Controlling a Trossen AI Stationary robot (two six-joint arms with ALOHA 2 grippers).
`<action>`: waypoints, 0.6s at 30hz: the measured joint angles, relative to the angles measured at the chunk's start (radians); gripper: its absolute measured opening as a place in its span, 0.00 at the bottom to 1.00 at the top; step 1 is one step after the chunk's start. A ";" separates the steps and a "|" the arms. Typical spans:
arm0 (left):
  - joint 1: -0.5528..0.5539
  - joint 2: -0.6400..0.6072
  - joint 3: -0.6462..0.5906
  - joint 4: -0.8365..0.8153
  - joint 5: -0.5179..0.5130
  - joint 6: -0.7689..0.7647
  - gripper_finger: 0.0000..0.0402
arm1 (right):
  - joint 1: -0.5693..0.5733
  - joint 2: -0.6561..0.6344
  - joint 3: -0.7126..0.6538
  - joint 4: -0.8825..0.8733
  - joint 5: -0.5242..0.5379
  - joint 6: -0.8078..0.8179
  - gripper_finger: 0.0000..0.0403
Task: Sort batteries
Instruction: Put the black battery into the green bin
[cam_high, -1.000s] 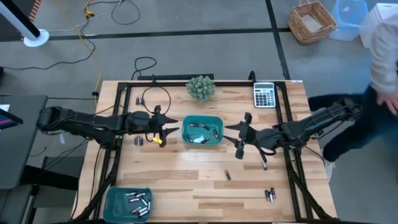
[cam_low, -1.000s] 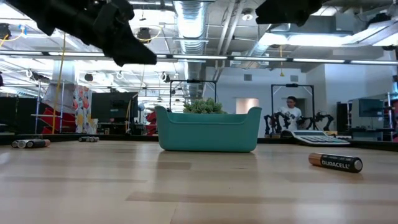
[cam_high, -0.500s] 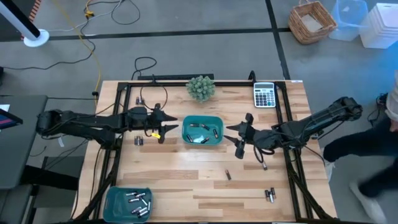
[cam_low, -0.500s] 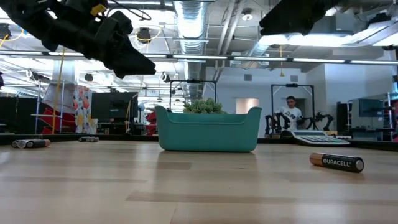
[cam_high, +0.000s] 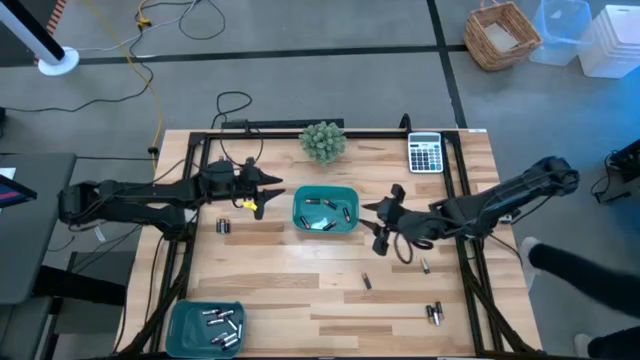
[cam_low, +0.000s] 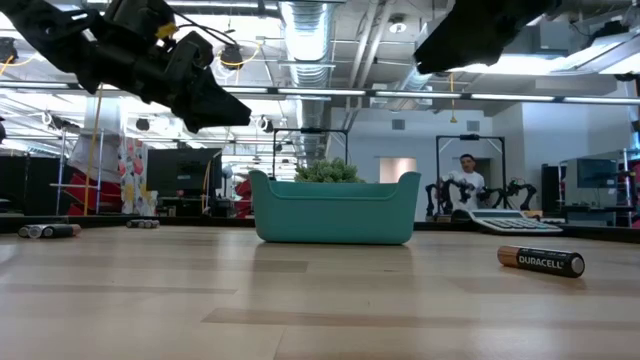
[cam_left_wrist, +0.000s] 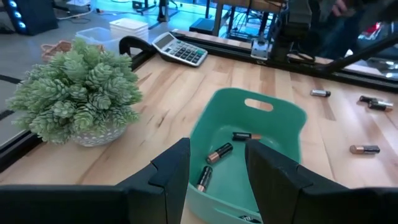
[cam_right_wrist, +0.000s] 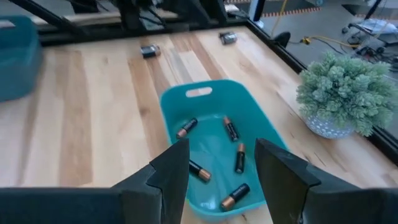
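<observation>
A: The left hand (cam_high: 268, 196) hung above the surface (cam_high: 300, 290), just beside the middle tray (cam_high: 325, 210), its fingers spread with nothing between them. Why there?

B: I'd judge it was lined up on that tray, which filled the middle of its wrist view. The right hand (cam_high: 382, 222) hung at the tray's other side, likewise spread and empty.

A: And the batteries?

B: Split up. Several lay in the middle tray (cam_right_wrist: 239, 157); another lot sat in the corner tray (cam_high: 205, 325). Loose ones were scattered on the wood: two small groups near the left hand, singles (cam_high: 366, 281) and a pair (cam_high: 435, 314) nearer the right.

A: So two trays for two kinds?

B: Probably, though I couldn't tell the kinds apart. The plant (cam_high: 323, 141) and calculator (cam_high: 425, 153) stood at the far edge, clear of the work.
</observation>
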 joint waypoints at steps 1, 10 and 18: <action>0.010 0.000 0.000 0.003 0.004 0.000 0.37 | -0.007 0.018 0.015 -0.012 -0.005 -0.009 0.49; 0.070 0.000 0.000 0.017 0.052 0.003 0.37 | -0.088 0.180 0.154 -0.029 -0.070 -0.137 0.49; 0.090 0.000 0.000 0.017 0.104 0.014 0.37 | -0.162 0.282 0.188 -0.040 -0.155 -0.155 0.49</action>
